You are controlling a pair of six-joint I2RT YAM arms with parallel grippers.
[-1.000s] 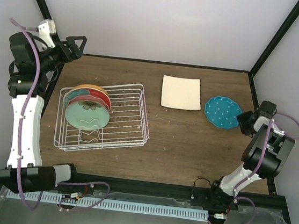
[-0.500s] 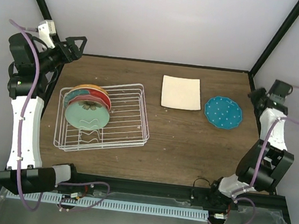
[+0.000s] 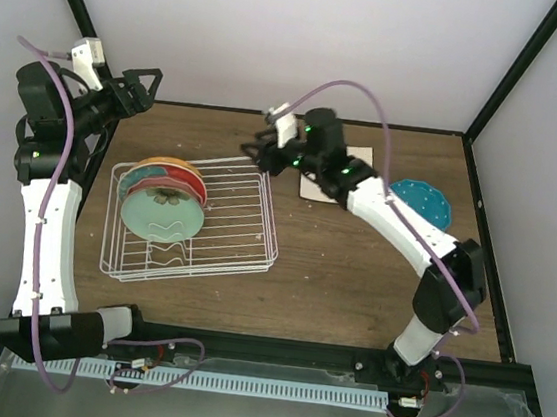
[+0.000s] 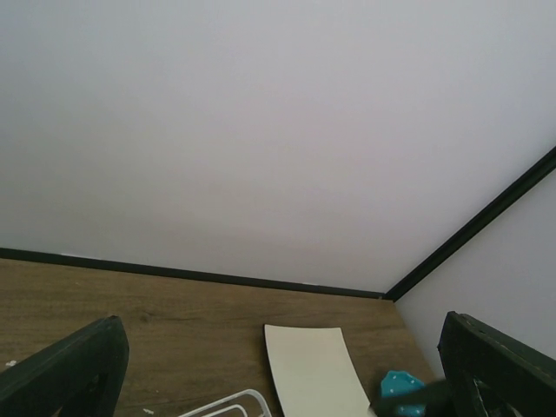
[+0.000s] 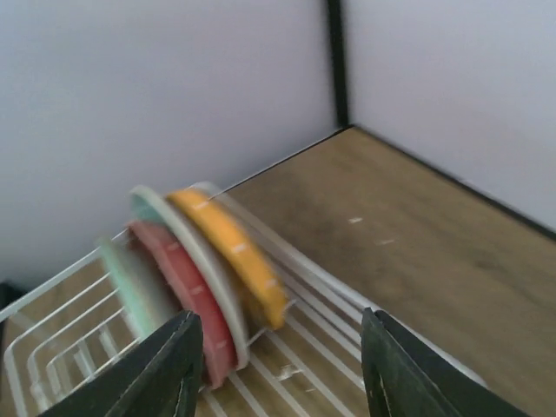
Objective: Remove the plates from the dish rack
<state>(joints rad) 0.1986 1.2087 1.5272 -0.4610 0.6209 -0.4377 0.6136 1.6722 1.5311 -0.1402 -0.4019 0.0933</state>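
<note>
The right gripper (image 3: 262, 150) has its two dark fingers partly open with nothing between them. It hangs over the far right corner of the white wire dish rack (image 3: 261, 210), clear of the wires. In its wrist view the gripper (image 5: 276, 382) looks along the rack (image 5: 304, 334) at four plates standing on edge in the slots. These are an orange dotted round plate (image 5: 233, 254), a larger pale plate with a teal rim (image 5: 184, 248), a pink round plate (image 5: 181, 300) and a blurred mint green round plate (image 5: 130, 287).

From above, the mint green plate with a flower (image 3: 162, 213) faces the near side at the rack's left end, with the others stacked behind it. The right arm reaches across a square cream plate (image 3: 308, 186) and a round teal dotted plate (image 3: 431, 199), both lying flat on the table to the right of the rack.

The left gripper (image 3: 142, 87) is also released and empty, raised beyond the table's far left corner, well apart from the rack.

The surface is a dark brown wooden table (image 3: 351, 277). Plain white walls enclose it on three sides, with black frame posts (image 3: 510, 74) running up the corners.
</note>
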